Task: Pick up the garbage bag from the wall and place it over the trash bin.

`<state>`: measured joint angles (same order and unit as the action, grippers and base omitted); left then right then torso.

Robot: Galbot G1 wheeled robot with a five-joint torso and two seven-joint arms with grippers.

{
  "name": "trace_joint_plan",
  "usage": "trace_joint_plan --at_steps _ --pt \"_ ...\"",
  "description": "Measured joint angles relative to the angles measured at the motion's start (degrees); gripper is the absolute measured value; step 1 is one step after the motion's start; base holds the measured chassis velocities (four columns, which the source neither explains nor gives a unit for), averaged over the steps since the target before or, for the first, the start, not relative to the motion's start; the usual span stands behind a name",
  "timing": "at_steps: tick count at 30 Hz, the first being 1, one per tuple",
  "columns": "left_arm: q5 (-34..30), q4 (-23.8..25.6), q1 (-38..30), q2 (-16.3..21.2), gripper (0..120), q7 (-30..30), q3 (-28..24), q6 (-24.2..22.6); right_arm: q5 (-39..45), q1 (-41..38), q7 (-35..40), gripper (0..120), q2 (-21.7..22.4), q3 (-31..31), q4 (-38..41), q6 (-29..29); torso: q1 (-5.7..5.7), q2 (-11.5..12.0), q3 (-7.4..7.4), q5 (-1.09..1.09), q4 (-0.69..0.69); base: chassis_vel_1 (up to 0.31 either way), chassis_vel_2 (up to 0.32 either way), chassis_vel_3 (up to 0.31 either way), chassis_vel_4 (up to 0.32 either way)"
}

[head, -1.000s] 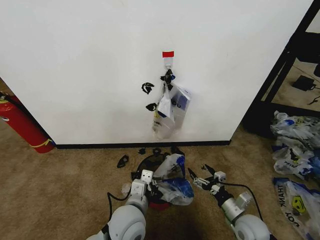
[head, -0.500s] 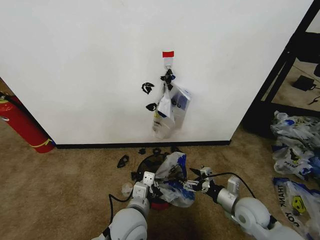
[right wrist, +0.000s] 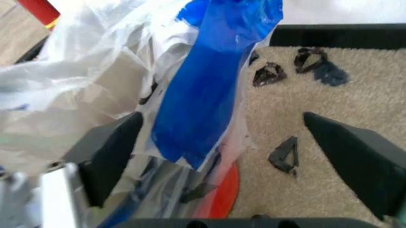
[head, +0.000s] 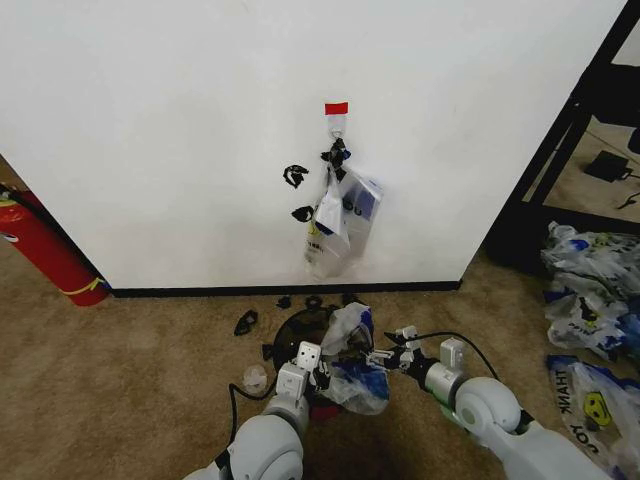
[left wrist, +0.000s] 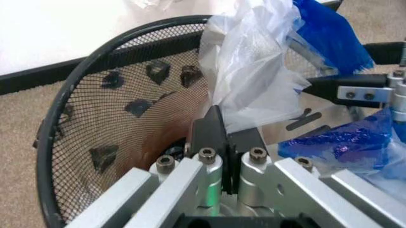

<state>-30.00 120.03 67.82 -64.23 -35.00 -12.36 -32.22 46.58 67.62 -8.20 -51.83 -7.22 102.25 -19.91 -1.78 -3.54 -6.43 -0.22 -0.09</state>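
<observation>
Two grippers at work low in the head view, at about 6 o'clock, both at the small round black mesh trash bin (head: 300, 330) with the red base.

Left gripper (left wrist: 225, 135): fingers pressed together, a fold of the thin see-through plastic garbage bag (left wrist: 254, 80) with blue handles pinched between them, right at the bin's mouth. Left gripper in head view (head: 318, 368) sits at 7 o'clock of the bag.

Right gripper (right wrist: 222, 142): fingers spread wide, the bag's blue handle (right wrist: 212, 85) hanging between them; no grip on it that I can see. In head view it (head: 383, 355) comes in from 3 o'clock, touching the bag's side.

Bag (head: 350, 355) lies bunched on the bin's 3 o'clock rim, half in, half draped outside. Not yet spread over the rim.

Bunch of other clear bags (head: 340, 215) hangs on the plain white wall (head: 180, 120) at 12 o'clock, under a small red tape strip (head: 336, 108). Small dark scraps (right wrist: 269, 76) on the beige carpet (head: 120, 360) around the bin.

Risks, as I judge them:
- film is thin and slippery; the handle could slide out between the open fingers before they close
- pulling against the left pinch could tear the film
- bin looks light; a sideways tug could tip or shove it
</observation>
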Motion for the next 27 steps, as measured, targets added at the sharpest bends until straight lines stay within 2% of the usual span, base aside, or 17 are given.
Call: trace_joint_plan --at_steps 1,6,9,15,16,21,23,27 --pt "0.0 0.0 0.0 0.0 0 0.0 0.0 0.0 0.0 0.0 0.0 91 0.0 0.0 0.0 0.0 0.00 0.0 0.00 0.00 0.00 0.000 0.000 0.000 0.000" --pt "0.7 -0.8 -0.3 -0.4 0 0.0 -1.3 0.5 4.8 -1.9 3.7 73 1.7 1.9 1.7 -4.2 0.00 0.0 0.00 0.00 0.00 0.000 0.000 0.000 0.000" --pt "0.9 -0.8 -0.4 -0.5 0 0.0 -1.7 0.7 7.0 -2.8 5.7 70 1.7 2.3 2.1 -6.5 0.00 0.0 0.00 -0.01 0.00 0.000 0.000 0.000 0.000" --pt "1.1 -0.4 -0.1 -0.3 0 0.1 -1.7 0.9 10.6 -4.3 9.6 47 -0.1 3.1 1.7 -13.3 0.00 0.0 0.00 0.00 0.01 0.000 0.000 0.000 0.000" --pt "1.1 -0.4 -0.1 -0.3 0 0.1 -1.7 0.9 10.6 -4.3 9.6 47 -0.1 3.1 1.7 -13.3 0.00 0.0 0.00 0.00 0.01 0.000 0.000 0.000 0.000" --pt "1.5 -0.3 0.1 -0.3 0 0.1 -1.7 1.1 11.5 -4.1 10.8 25 -1.1 2.9 2.0 -14.7 0.01 0.0 0.01 -0.01 0.00 0.000 0.000 0.000 0.000" --pt "1.6 -0.3 0.2 -0.3 0 0.1 -1.7 1.2 11.6 -4.1 11.2 23 -1.2 2.9 2.2 -14.6 0.01 0.0 0.01 -0.01 0.00 0.000 0.000 0.000 0.000" --pt "2.4 -0.3 0.5 -0.2 0 0.4 -1.5 1.8 13.0 -3.3 17.0 4 -1.8 3.4 5.0 -13.1 0.01 0.0 0.00 0.00 0.01 0.000 0.000 0.000 0.000"
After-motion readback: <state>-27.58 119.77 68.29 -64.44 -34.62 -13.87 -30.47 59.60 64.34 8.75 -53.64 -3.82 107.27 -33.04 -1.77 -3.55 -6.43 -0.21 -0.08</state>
